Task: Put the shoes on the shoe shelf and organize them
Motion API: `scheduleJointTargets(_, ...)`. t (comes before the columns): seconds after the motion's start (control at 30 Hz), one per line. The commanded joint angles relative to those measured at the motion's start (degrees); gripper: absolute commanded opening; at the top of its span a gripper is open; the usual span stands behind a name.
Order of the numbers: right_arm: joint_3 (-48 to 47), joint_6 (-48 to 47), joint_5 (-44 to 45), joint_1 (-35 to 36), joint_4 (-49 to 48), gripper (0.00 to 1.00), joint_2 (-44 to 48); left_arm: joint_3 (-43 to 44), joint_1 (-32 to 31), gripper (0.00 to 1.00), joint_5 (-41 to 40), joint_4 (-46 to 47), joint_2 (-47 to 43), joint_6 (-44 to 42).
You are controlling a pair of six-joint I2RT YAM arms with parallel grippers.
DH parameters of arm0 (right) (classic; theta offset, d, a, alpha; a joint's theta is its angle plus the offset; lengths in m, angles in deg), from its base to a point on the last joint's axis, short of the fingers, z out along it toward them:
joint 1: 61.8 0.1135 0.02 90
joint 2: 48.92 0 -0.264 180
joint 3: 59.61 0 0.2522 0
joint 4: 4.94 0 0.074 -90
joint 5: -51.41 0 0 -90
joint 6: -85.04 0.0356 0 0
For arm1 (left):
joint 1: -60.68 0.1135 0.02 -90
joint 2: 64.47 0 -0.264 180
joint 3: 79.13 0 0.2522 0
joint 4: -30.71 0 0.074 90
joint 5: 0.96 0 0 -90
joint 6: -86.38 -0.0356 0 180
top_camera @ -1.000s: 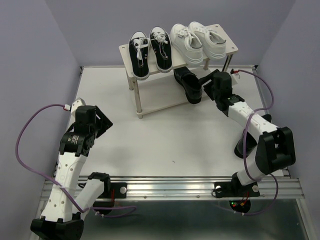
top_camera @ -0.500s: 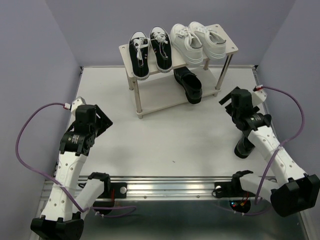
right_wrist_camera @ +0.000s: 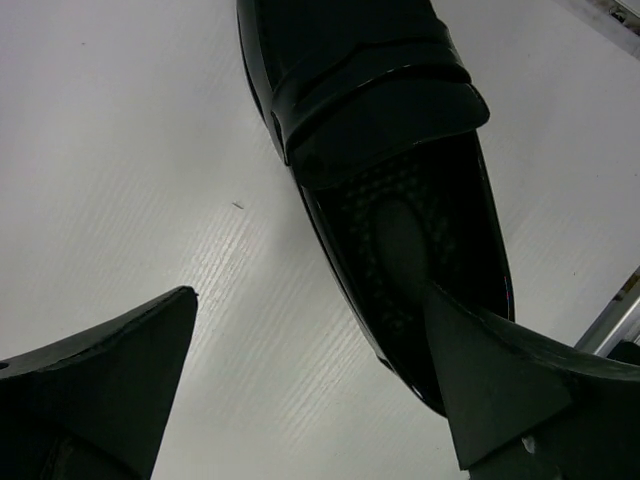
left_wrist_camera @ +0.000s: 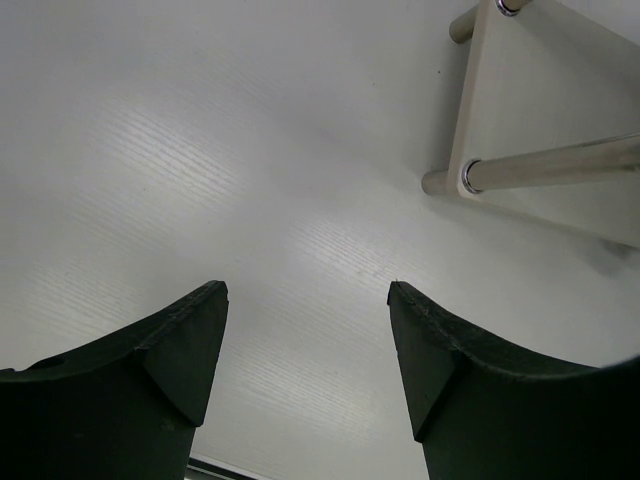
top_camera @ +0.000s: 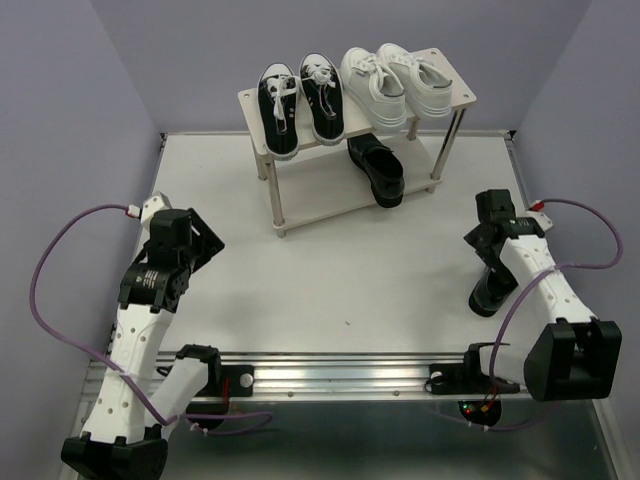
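Shoe shelf (top_camera: 252,110) is noted upper centre: black canvas sneakers (top_camera: 322,98) and white sneakers (top_camera: 395,85) on top, one loafer (top_camera: 378,168) below. Second loafer (top_camera: 492,290) is seen lower right on table (top_camera: 330,270), under right gripper (right_wrist_camera: 310,295), which is spread wide with nothing gripped. Left gripper (left_wrist_camera: 305,290) is likewise parted, empty.

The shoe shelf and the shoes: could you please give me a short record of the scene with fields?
Top tier of shoe shelf: black canvas pair, white sneakers
Lower tier: one loafer
Table: second loafer, on the right side
Left pincer: open, empty
Right pincer: open, above second loafer
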Motion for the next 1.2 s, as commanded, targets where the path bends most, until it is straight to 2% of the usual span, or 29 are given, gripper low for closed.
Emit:
scheduleJointTargets(0.0,2.07,0.49,-3.09,-1.10,-0.08,0.99,0.08,0.06,-0.25,0.76,-1.84,0.36,-1.07,-1.60)
scheduleJointTargets(0.1,5.49,1.02,-4.95,-1.10,-1.66,0.95,0.43,-0.29,-0.17,0.76,-1.75,0.53,-0.89,-1.69)
scheduleJointTargets(0.2,8.57,1.55,-6.97,-1.10,-2.98,0.84,0.43,-0.38,-0.25,0.76,-1.66,0.80,-0.72,-1.78)
scheduleJointTargets(0.23,9.01,1.46,-7.67,-1.10,-3.60,0.65,0.78,-0.47,-0.25,0.76,-1.66,0.88,-0.72,-1.69)
scheduleJointTargets(0.27,9.54,0.50,-8.46,-1.10,-4.30,0.54,1.31,-0.38,-0.25,0.76,-1.66,0.97,-0.72,-1.69)
scheduleJointTargets(0.33,10.07,-1.08,-10.31,-1.10,-6.32,0.24,3.58,-0.47,-0.25,0.76,-1.66,0.88,-0.72,-1.69)
scheduleJointTargets(0.37,9.90,-3.87,-11.10,-1.10,-7.20,0.01,4.73,-0.47,-0.25,0.76,-1.66,0.97,-0.63,-1.69)
scheduleJointTargets(0.53,9.02,-14.34,-22.33,-0.57,-13.25,0.01,13.25,-0.64,-0.17,0.76,-1.75,1.50,-0.28,-1.77)
scheduleJointTargets(0.7,5.86,-20.24,-27.80,5.20,-8.54,0.01,15.81,0.93,-0.16,0.76,-2.19,1.94,0.43,-2.21)
scheduleJointTargets(0.93,2.17,-20.43,-31.23,16.64,-5.98,0.01,14.07,4.98,-0.16,0.76,-3.77,1.76,2.62,-3.88)
scheduleJointTargets(1.17,-0.12,-15.51,-29.39,32.62,-5.62,0.01,9.76,6.39,-0.16,0.76,-4.91,0.97,2.62,-4.15)
